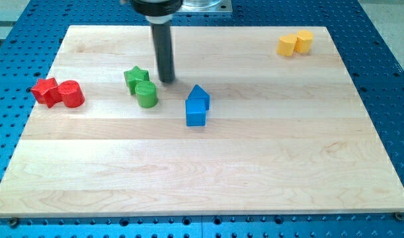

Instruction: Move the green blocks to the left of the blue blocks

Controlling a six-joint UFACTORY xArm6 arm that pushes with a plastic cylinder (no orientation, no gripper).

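No jaws on my rig, only a rod holding nothing: my tip (166,80) rests on the wooden board (202,178) just right of the 2 green blocks, a green star (135,77) touching a green cylinder (147,94), left of frame centre. Right of them sit 2 touching blue blocks, a pointed one (199,94) behind a cube (196,114). At far left lie a red star (45,90) and red cylinder (71,94); 2 yellow blocks (295,43) are upper right.

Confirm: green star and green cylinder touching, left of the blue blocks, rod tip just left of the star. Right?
Wrong on the tip. In the camera view, my tip sits just right of the green star, between it and the blue blocks. The rest holds: the green star and green cylinder touch and lie to the view's left of the blue blocks.
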